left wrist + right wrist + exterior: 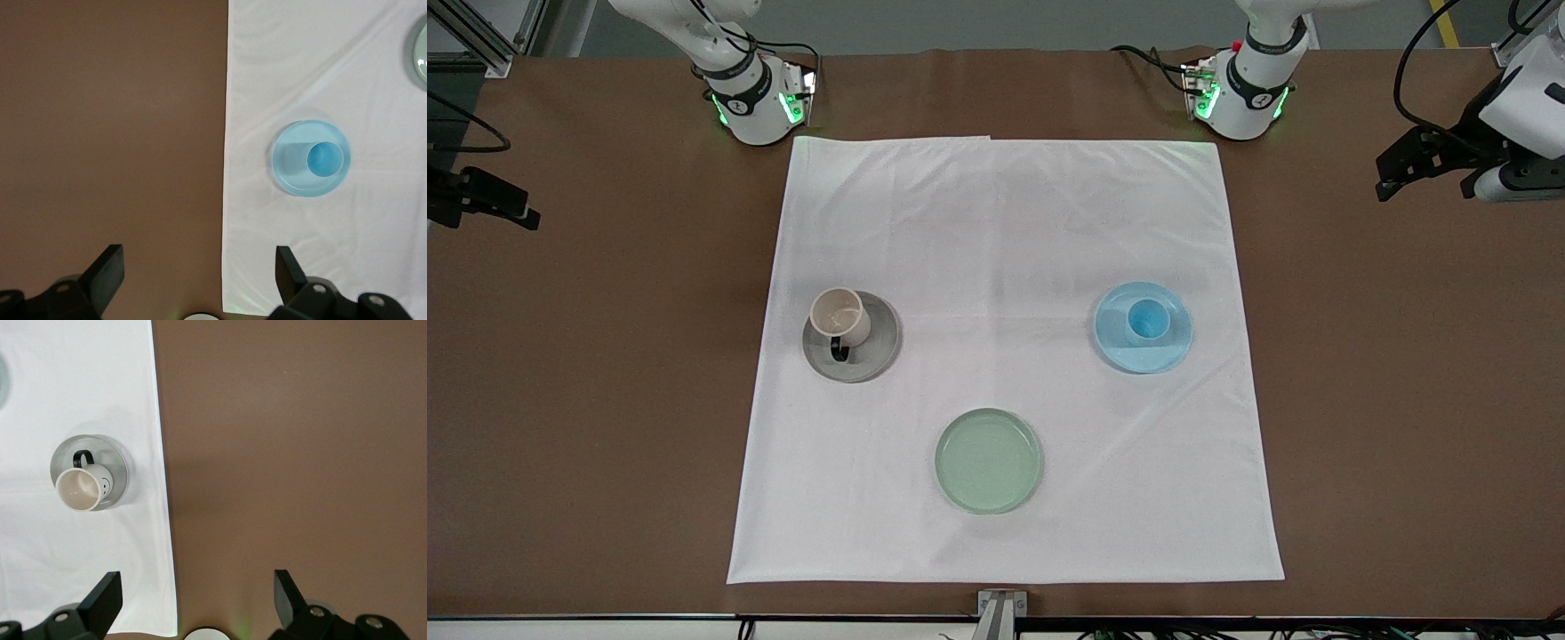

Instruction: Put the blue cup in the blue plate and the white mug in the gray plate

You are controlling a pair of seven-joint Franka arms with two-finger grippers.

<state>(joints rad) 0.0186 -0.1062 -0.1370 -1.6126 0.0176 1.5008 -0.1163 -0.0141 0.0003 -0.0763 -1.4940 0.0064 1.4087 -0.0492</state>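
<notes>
- A white cloth covers the middle of the brown table.
- The gray plate lies on the cloth toward the right arm's end, the blue plate toward the left arm's end.
- A pale green plate lies nearer the front camera, between them.
- The left gripper hangs over bare table, wide open, holding nothing.
- The right gripper likewise, fingers spread, empty.
- The white mug stands upright on the gray plate.
- The blue cup stands upright on the blue plate.

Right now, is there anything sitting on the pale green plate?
No, the pale green plate is bare, while the white mug sits on the gray plate and the blue cup on the blue plate.
</notes>
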